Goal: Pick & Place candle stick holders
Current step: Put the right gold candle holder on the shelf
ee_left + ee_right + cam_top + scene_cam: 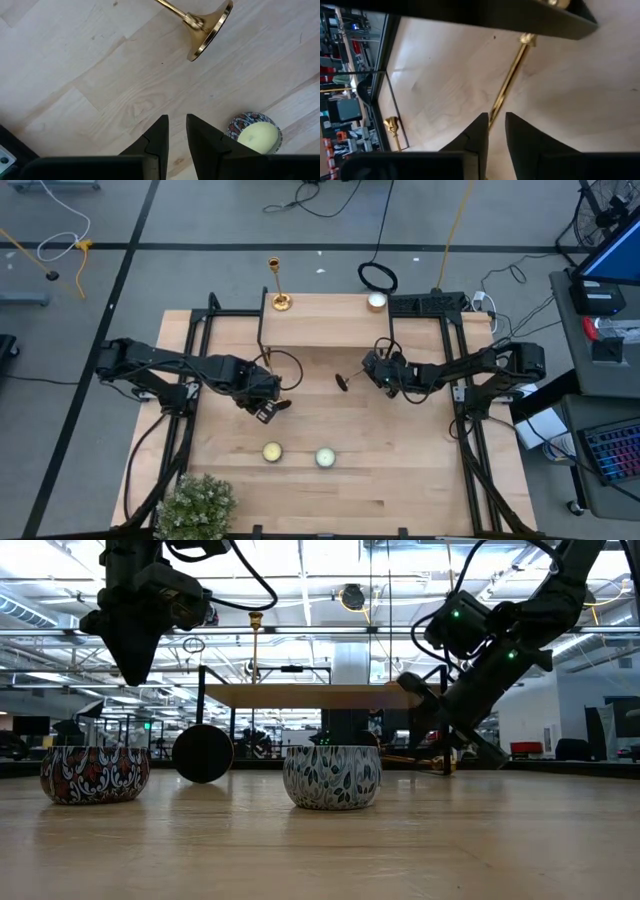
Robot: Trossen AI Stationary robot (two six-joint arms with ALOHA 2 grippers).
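Three gold candle stick holders show from above: one stands upright (277, 285) on the raised wooden shelf (320, 325) at the back of the table (400, 470), and the other two, lying holders (352, 375), rest on their sides on the table in front of that shelf. The right-hand lying holder's round base points toward the left arm and its thin stem runs toward the right arm, so its long axis lies roughly across the table between the two grippers. The right gripper (492, 125) is much the nearer one; in its wrist view the gold stem runs straight in between its two dark fingers (476, 131), which stand close together on it, so the grip looks just taken or nearly taken. The left gripper (176, 131) hovers above bare wood with its fingers nearly together and nothing between them; the flared base of the other lying holder is ahead of it, apart from it, and a small candle in a patterned tin (255, 134) sits just beside its fingers. My judgement is that the coming move belongs to the right arm: lift by the stem, then swing the base down so the holder can stand on the shelf.
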